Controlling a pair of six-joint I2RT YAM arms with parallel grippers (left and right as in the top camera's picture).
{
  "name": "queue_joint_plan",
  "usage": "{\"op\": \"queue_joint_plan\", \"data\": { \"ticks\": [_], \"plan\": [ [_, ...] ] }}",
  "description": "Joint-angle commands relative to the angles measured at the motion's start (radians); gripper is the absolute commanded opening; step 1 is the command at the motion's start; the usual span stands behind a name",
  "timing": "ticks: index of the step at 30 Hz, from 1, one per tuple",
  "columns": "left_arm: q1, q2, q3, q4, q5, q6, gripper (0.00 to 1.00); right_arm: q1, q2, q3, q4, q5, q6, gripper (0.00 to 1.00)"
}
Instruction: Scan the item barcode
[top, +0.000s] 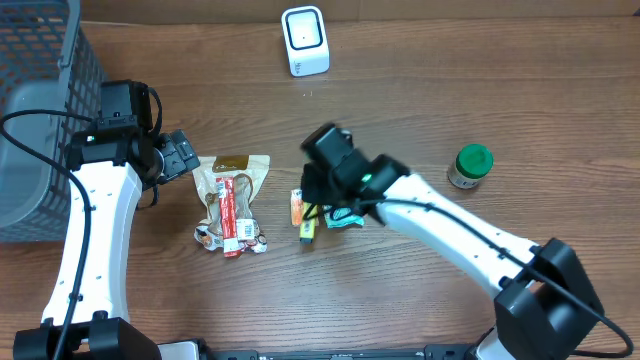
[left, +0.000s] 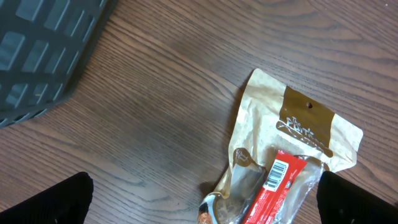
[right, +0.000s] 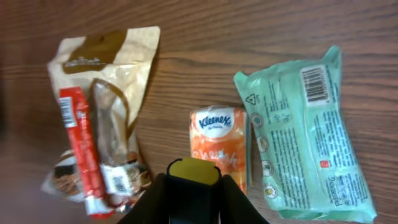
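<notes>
The jaws of the right gripper (right: 194, 186) are closed on the two sides of a yellow-topped item (right: 194, 169), which is gripped between the fingertips; no barcode can be made out on it. Just on its far side an orange Kleenex pack (right: 217, 144) is laid, with a green wipes pack (right: 305, 137) to the right and a brown snack pouch (right: 102, 106) to the left. The jaws of the left gripper (left: 205, 202) are spread wide and empty over bare table just left of the pouch. The white scanner (top: 304, 40) is placed at the far side of the table (top: 420, 90), well apart from the gripped item. A green-lidded jar (top: 470, 165) is set at right, a grey basket (top: 40, 100) at far left.
</notes>
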Motion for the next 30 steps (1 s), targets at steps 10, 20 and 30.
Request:
{"op": "queue_joint_plan", "data": {
  "ticks": [10, 20, 30],
  "plan": [
    [0.002, 0.006, -0.003, -0.001, -0.01, 0.004, 1.0, -0.183, -0.032, 0.019, -0.034, -0.145, -0.114, 0.21],
    [0.002, 0.006, -0.003, -0.001, -0.01, 0.004, 1.0, -0.19, -0.032, 0.019, -0.138, 0.249, -0.314, 0.21],
    [0.002, 0.006, -0.003, -0.001, -0.01, 0.004, 1.0, -0.19, -0.006, -0.071, -0.143, 0.503, -0.459, 0.22]
  ]
}}
